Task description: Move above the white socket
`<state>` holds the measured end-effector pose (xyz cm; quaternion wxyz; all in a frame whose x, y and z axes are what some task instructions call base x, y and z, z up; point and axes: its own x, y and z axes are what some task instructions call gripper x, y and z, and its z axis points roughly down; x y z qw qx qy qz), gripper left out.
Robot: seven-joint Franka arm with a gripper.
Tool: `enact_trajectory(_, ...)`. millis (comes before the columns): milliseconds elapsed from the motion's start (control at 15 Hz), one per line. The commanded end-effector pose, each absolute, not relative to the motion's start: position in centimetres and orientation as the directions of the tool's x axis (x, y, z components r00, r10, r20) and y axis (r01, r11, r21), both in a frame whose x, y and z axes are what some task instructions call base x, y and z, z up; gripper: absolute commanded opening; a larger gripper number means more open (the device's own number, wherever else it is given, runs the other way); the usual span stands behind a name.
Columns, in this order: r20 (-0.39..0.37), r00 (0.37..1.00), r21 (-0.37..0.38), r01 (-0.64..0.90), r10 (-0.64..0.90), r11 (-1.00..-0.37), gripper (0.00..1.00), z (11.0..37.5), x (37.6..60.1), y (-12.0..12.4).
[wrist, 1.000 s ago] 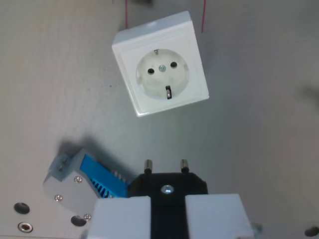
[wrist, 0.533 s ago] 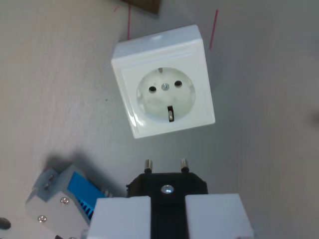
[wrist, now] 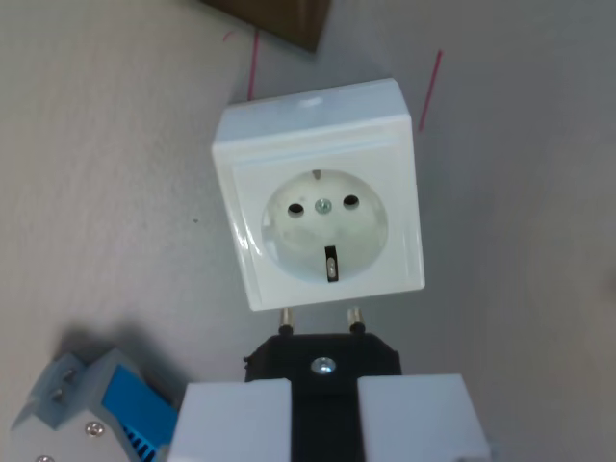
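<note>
Closing on the white socket [wrist: 320, 222], I see it fill more of the wrist view and sit lower in it than half a second ago, and lower again than a second ago. That shift is the camera's travel, not the socket's; the socket appears fixed on the grey surface [wrist: 106, 192].

The two pins [wrist: 286, 317] of the black plug [wrist: 322, 364] stood well clear of the socket one second ago. Their tips are now level with its near edge. I judge the approach nearly done but not finished: the pins line up with the near edge of the housing, not with the two contact holes [wrist: 296, 208] either side of the socket's centre screw. Further travel in the same direction is required to bring the pins over the holes.

The grey and blue block [wrist: 91, 409], beyond the socket's lower corner on the wrist view's left, has slid toward the frame edge. A brown object [wrist: 289, 19] and two red lines [wrist: 429, 89] have come further into view beyond the socket's far edge.

The gripper [wrist: 323, 409] is clamped on the plug body, one white finger [wrist: 236, 419] on each flank, with the plug's screw centred between them. The gripper touches nothing else.
</note>
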<state>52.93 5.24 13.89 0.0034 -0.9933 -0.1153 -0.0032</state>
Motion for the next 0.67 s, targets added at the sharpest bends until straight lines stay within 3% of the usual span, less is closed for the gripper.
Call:
enact_trajectory(67, 0.016, 0.947, -0.052, 0.321, 0.320, -0.946, 0.00, 12.9, 54.0, 5.3)
enact_trajectory(667, 0.001, 0.944, -0.060, 0.330, 0.331, -0.942, 0.00, 11.1, 54.6, 5.3)
